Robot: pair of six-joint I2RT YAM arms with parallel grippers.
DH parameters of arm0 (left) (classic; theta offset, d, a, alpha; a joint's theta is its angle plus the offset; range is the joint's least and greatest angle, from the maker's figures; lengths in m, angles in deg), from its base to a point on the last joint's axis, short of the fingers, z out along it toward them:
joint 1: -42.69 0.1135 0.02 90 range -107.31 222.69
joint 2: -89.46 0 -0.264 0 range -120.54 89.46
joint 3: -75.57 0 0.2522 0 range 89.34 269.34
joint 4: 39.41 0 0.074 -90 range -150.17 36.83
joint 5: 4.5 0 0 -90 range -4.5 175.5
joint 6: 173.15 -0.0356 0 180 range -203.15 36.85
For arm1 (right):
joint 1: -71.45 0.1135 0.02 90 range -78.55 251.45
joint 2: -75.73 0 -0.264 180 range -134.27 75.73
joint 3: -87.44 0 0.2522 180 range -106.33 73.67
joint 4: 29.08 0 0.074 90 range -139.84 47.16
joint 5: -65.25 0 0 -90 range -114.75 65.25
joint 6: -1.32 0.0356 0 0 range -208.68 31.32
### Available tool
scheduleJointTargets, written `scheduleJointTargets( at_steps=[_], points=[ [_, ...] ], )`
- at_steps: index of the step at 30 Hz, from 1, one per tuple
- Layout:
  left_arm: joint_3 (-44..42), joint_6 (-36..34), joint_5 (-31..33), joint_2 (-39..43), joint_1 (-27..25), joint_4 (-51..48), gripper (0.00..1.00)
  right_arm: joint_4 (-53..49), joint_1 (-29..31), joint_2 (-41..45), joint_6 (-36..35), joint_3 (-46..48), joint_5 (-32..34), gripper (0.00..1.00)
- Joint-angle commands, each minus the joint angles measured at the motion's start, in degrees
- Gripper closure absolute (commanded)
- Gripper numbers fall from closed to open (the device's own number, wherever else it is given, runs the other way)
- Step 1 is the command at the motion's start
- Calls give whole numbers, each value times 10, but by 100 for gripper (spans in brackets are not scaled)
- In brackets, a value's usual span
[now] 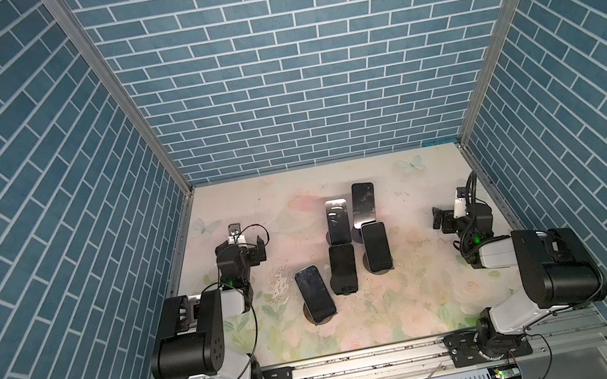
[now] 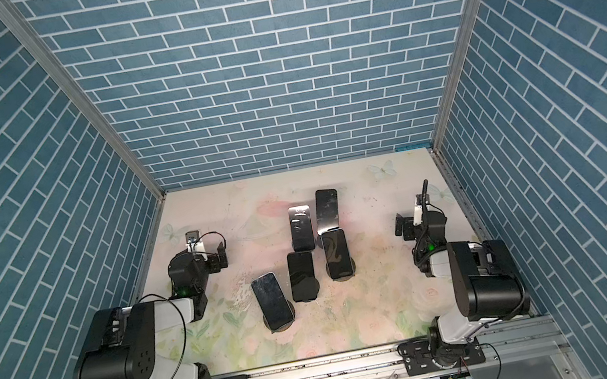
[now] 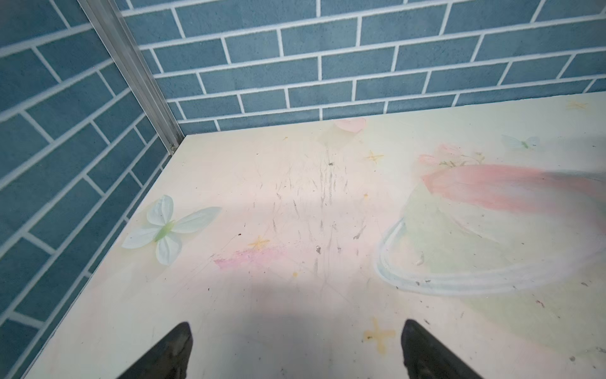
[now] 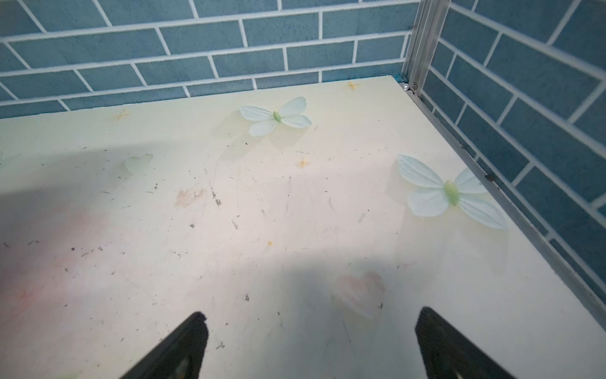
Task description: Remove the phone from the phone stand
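**Finding 1, objects.** 5 phones stand grouped mid-surface [image 1: 431, 303], each leaning back on its own stand with a dark screen tilted upward. I judge that the stands set this tilt by carrying each phone at its lower edge.

The landmark is the central phone [image 1: 342, 266].
- The near-left phone [image 1: 315, 294] is just beside it, nearer the arm bases. Its round stand base [image 1: 318, 318] shows beneath.
- The right phone [image 1: 376, 247] is just beside it on the other flank.
- The rear-left phone [image 1: 338, 221] is directly behind it.
- The rear-right phone [image 1: 363, 203] is behind and to the right.

**Finding 2, arms.**
- The left end effector [image 3: 296, 341] sits well apart from the central phone, on the left flank. Its jaws are wide, with only bare surface between them.
- The right end effector [image 4: 311, 331] mirrors it on the right flank, also wide and empty.

**Assessment.** Removal has not begun, as every phone remains seated. The task does not say which phone is meant. The spread jaws likely suit a grip across a phone's width.
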Motion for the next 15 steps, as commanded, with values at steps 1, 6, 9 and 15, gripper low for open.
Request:
scheduleJointTargets(
  at_steps=[1, 6, 9, 15],
  points=[
    [5, -1, -3, -6, 0, -7, 0, 5, 0, -3, -14, -7, 11, 1],
    [3, -1, -3, -6, 0, -7, 0, 6, 1, -3, -15, -6, 13, 1],
    [3, -1, -3, -7, 0, -7, 0, 7, 1, -3, -15, -6, 13, 1],
    [4, -1, -3, -6, 0, -7, 0, 7, 1, -3, -15, -6, 14, 1]
  ],
)
